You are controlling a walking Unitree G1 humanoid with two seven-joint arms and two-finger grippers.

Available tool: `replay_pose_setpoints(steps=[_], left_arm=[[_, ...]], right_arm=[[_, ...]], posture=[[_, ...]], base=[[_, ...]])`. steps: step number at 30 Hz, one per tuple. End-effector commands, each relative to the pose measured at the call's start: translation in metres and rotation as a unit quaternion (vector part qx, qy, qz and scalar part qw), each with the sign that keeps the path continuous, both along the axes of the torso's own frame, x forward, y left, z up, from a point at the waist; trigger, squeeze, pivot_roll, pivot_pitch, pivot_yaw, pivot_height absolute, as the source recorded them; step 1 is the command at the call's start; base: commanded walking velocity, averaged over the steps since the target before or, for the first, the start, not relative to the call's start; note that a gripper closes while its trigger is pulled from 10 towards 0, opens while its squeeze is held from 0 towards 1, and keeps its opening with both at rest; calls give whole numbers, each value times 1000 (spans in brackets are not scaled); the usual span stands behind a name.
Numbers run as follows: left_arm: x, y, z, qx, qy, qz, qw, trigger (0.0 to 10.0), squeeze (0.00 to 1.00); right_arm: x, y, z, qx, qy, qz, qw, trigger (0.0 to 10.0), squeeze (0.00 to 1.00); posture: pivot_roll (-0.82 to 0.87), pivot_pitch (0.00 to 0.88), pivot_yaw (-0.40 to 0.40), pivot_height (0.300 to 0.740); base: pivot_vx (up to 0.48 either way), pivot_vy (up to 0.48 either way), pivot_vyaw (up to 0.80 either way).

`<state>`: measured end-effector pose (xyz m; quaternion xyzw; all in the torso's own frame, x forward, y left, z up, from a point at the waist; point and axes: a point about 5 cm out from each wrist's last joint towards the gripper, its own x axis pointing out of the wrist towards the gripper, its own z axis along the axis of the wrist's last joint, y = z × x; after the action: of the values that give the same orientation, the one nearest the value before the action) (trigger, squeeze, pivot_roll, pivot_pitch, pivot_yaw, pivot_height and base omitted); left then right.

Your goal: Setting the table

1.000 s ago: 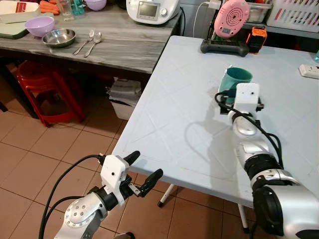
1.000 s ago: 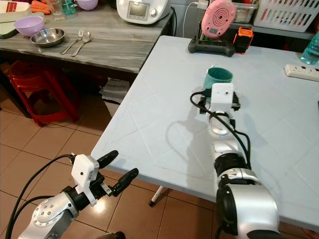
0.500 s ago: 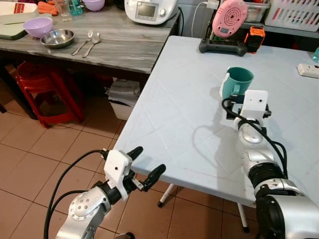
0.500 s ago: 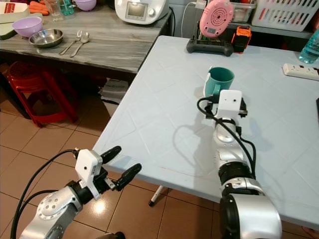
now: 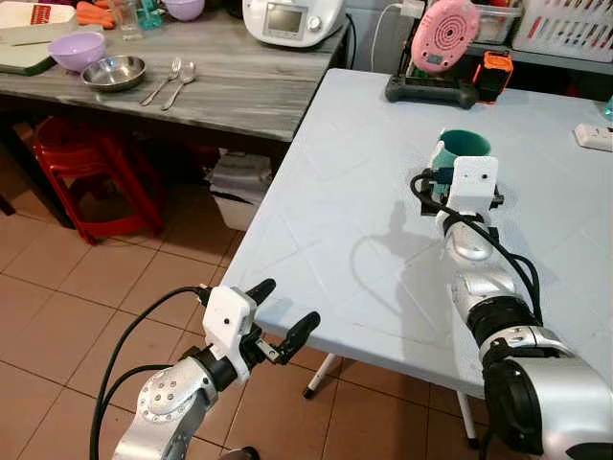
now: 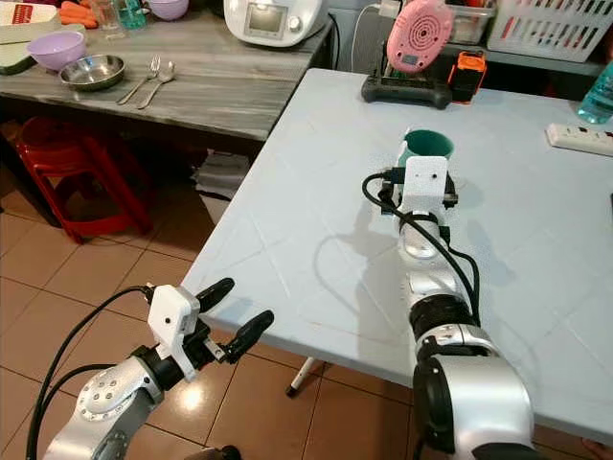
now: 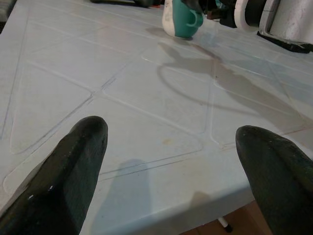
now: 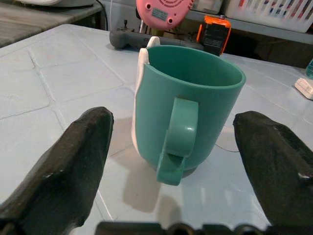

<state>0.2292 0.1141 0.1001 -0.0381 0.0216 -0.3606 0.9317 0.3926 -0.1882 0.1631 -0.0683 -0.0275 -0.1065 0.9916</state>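
- Right gripper (image 8: 178, 147): fingers spread apart, flanking the mug (image 8: 188, 105), no contact
- Mug: upright on counter (image 5: 335, 211), handle facing gripper
- Left gripper (image 5: 281, 316): fingers apart, at the counter's near edge

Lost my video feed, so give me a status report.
Right gripper open, fingers either side of the mug, not touching. Mug upright on the white table. Left gripper open, at the table edge. Nothing in the way.
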Motion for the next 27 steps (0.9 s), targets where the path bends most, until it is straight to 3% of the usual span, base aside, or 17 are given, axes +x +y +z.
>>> replay_pose_setpoints(steps=[1, 27], left_arm=[[-2, 0, -2, 2, 1, 5, 1000, 10000, 0], [-2, 2, -4, 10, -3, 18, 1000, 10000, 0]], right_arm=[[2, -3, 4, -2, -3, -6, 1000, 0, 0], [3, -8, 4, -7, 10, -5, 1000, 0, 0]], posture=[[71, 122, -10, 740], [82, 117, -10, 740]], base=[[0, 0, 0], [0, 0, 0]])
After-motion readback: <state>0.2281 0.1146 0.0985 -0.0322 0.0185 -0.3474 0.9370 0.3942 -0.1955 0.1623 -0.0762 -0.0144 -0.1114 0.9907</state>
